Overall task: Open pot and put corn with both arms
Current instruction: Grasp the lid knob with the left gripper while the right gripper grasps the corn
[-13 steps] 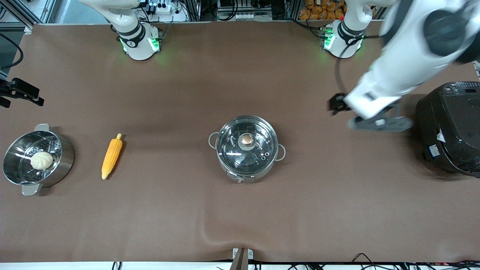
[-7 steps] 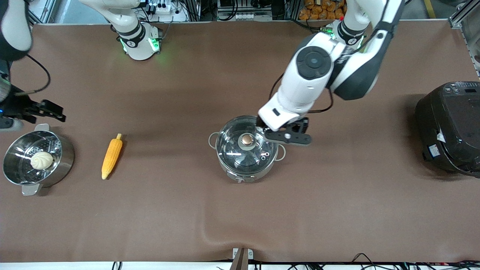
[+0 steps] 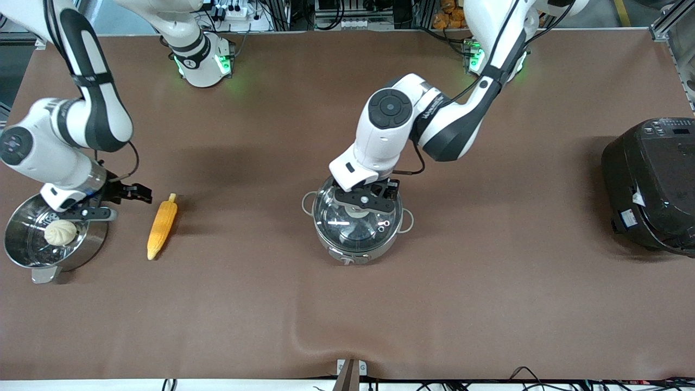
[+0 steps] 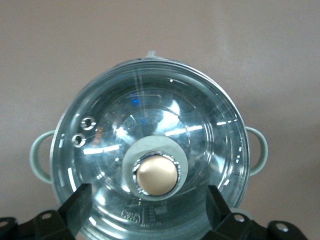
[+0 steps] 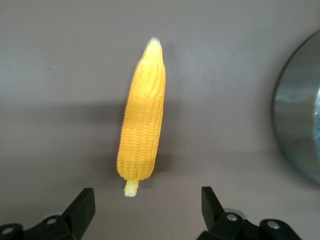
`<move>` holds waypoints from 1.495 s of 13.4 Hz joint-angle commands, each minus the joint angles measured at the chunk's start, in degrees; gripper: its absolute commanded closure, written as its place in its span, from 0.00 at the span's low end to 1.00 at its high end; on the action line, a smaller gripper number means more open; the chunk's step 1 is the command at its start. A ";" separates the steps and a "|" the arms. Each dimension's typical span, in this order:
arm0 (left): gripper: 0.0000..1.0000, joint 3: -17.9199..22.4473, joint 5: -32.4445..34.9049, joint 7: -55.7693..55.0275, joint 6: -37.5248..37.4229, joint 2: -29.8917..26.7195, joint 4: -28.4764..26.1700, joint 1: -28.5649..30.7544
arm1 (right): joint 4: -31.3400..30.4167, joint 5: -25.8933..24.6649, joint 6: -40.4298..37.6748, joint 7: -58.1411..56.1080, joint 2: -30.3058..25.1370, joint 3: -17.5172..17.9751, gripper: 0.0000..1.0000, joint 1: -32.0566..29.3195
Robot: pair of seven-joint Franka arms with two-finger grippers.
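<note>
The steel pot [image 3: 355, 239] stands mid-table with its glass lid [image 3: 347, 225] on. My left gripper [image 3: 380, 191] hangs open just above the lid. In the left wrist view its fingers [image 4: 80, 202] stand wide apart, and the copper knob [image 4: 156, 175] lies just ahead of the gap between them, untouched. The corn [image 3: 162, 228] lies on the mat toward the right arm's end. My right gripper [image 3: 138, 193] is open and empty, still well above the table near the cob's pale stub end. In the right wrist view the corn [image 5: 142, 125] lies ahead of the spread fingers [image 5: 82, 207].
A steel steamer pot [image 3: 30, 258] holding a white bun [image 3: 59, 232] stands beside the corn, under the right arm; its wall shows in the right wrist view [image 5: 300, 115]. A big black cooker [image 3: 651, 184] stands at the left arm's end.
My left arm swung from beside the black cooker to over the pot lid. My right arm came in from the table's end to the corn's stub end.
</note>
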 commanded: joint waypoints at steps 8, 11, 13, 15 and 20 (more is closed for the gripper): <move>0.00 7.08 1.99 -3.32 0.82 4.04 1.90 -7.36 | 0.97 0.30 11.44 14.98 10.25 0.23 0.16 4.19; 0.99 6.90 1.90 -7.62 0.82 4.04 1.81 -7.36 | 2.29 -0.49 11.98 14.02 12.20 0.06 0.15 2.62; 1.00 6.90 1.73 -8.16 0.73 4.04 1.81 -7.36 | 2.21 -0.31 12.07 14.28 12.20 0.23 0.17 1.56; 1.00 6.90 1.73 -8.16 0.82 3.78 1.81 -7.28 | 2.29 -0.23 12.16 14.28 12.55 0.15 0.17 1.47; 1.00 6.90 1.29 -9.21 -2.42 -1.48 1.90 -6.31 | 2.91 -0.05 16.99 14.63 15.63 0.23 0.32 1.56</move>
